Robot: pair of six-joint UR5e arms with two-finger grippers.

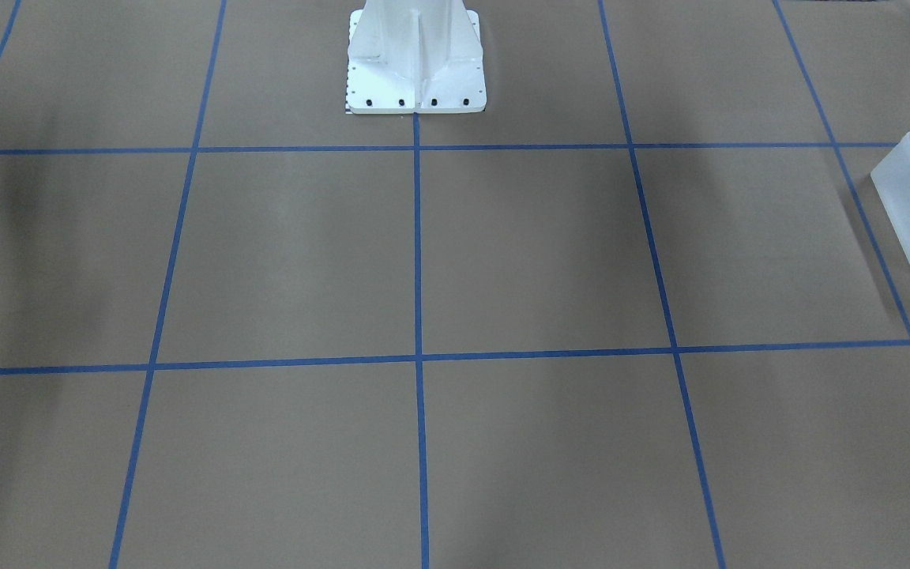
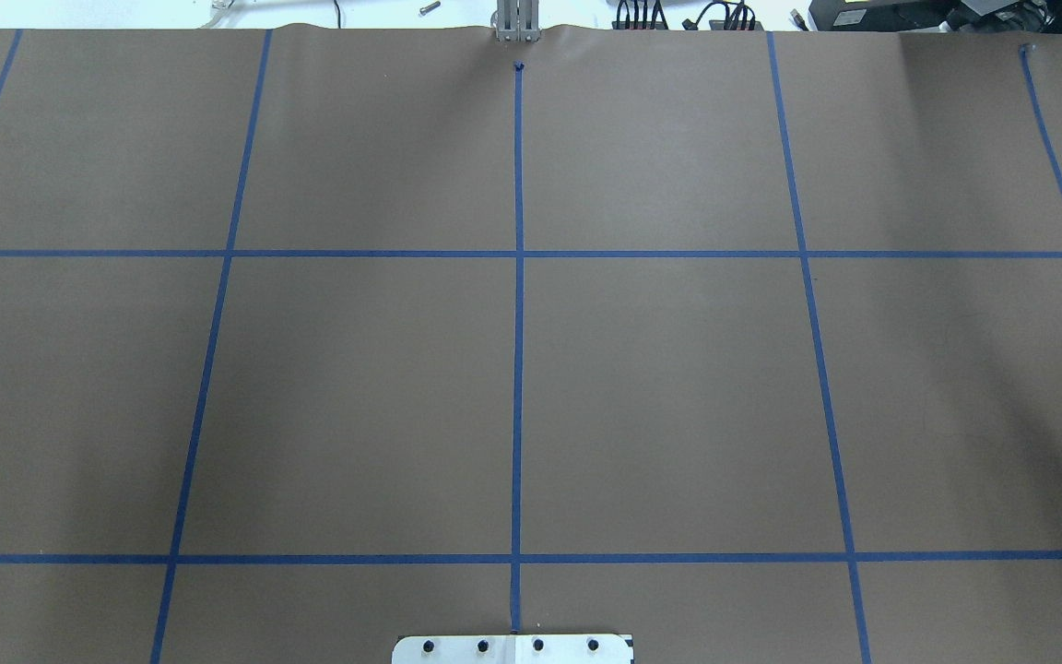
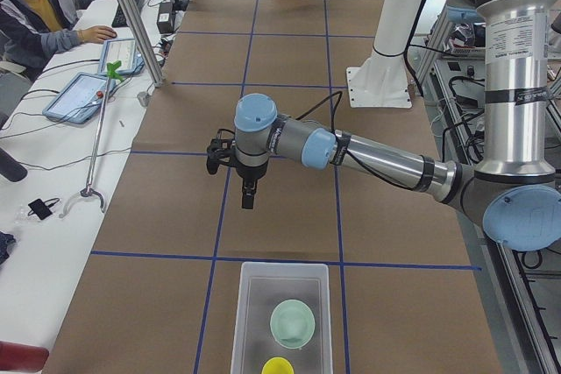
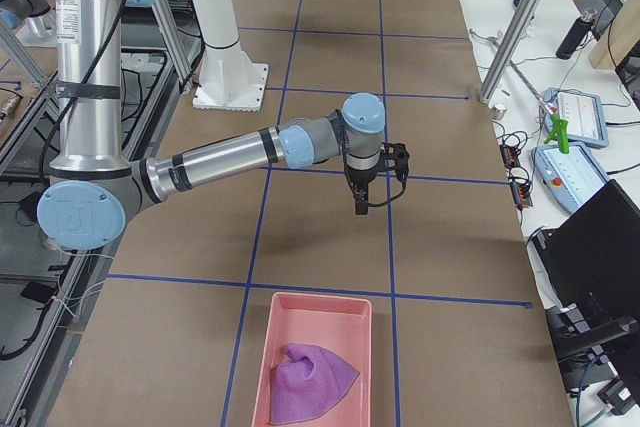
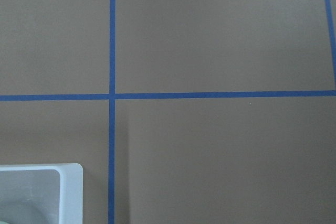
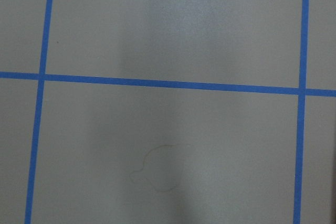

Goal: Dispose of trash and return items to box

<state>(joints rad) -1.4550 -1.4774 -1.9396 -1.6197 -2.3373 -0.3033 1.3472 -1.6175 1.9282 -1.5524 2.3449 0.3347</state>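
While the bowl (image 3: 292, 323) and cup (image 3: 278, 365) sat side by side inside the box (image 3: 282, 267) at the left end of the bench (image 1: 534, 253), the left end effector (image 3: 248, 194) hovered fingers-down above brown paper, near the box but not over it. The right end effector (image 4: 361, 202) hung the same way toward the other end, short of a pink tray (image 4: 318, 297) that held a crumpled purple cloth (image 4: 310, 382). Neither showed anything in its fingers. Whether either was open or closed could not be told, since only side views and slivers at frame edges showed them.

Judging from this layout, the sorting looked finished, and the step in hand was probably to clear the arms away. To do that well, each arm should likely rise before it swings, so the fingers pass above the box rim and tray wall rather than clip them. The light plastic box would probably slide if nudged.

Open room lay across the middle of the bench, where only blue tape lines (image 2: 518, 369) and the white base (image 1: 415, 63) showed. Both containers sat close to the bench ends. Along the side away from the robot, an operator (image 3: 35, 6) and tablets (image 3: 83, 94) were just off the paper's edge, so outward sweeps there looked riskier than inward ones.
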